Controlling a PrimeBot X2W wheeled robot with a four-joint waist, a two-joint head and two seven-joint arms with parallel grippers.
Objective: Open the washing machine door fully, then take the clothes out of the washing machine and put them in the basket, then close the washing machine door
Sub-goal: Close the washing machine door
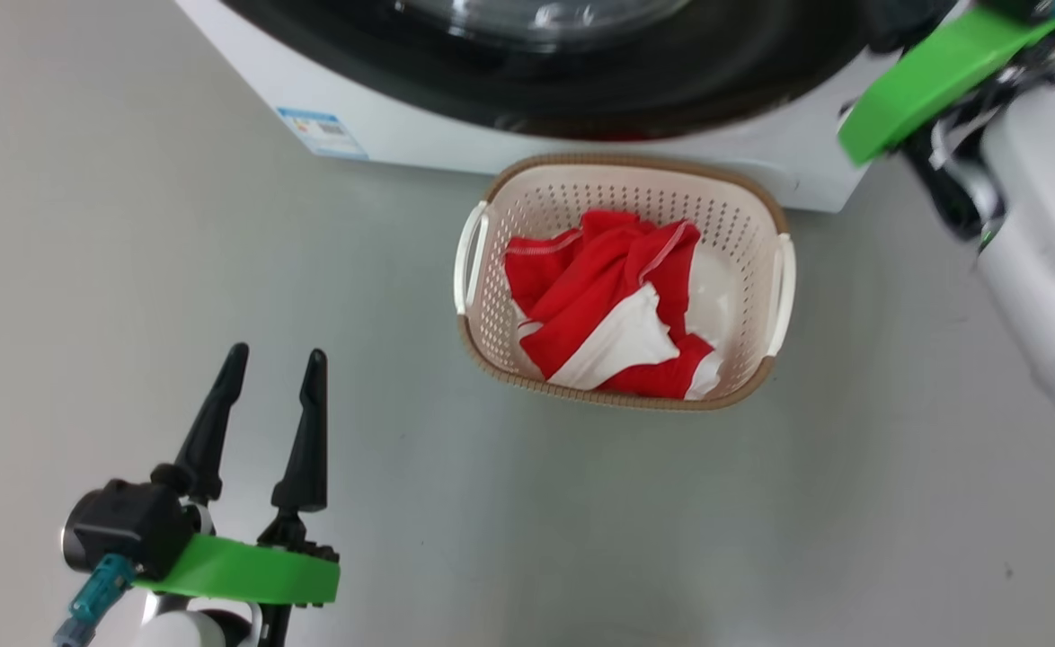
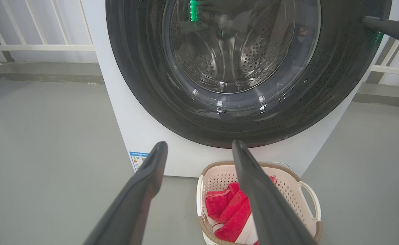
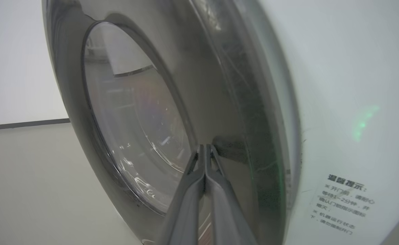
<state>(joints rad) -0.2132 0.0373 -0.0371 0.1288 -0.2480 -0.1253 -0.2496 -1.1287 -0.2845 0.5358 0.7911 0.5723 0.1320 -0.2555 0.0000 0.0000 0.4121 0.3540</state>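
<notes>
With the clothes (image 1: 608, 305) laid in the basket (image 1: 626, 166), right of the wide-spread, empty left gripper (image 1: 277, 350), the washing machine door (image 3: 135, 119) is met at its black rim by the pinched-shut right gripper (image 3: 204, 147), and a final firm push to latch it is judged to be called for.

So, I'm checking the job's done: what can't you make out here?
- Latch: seam of the washing machine door is blurred in the right wrist view, cut off by the head view's top edge.
- The basket floor, head view: mostly covered by the clothes.
- Depths of the drum, left wrist view: glare on the glass.
</notes>
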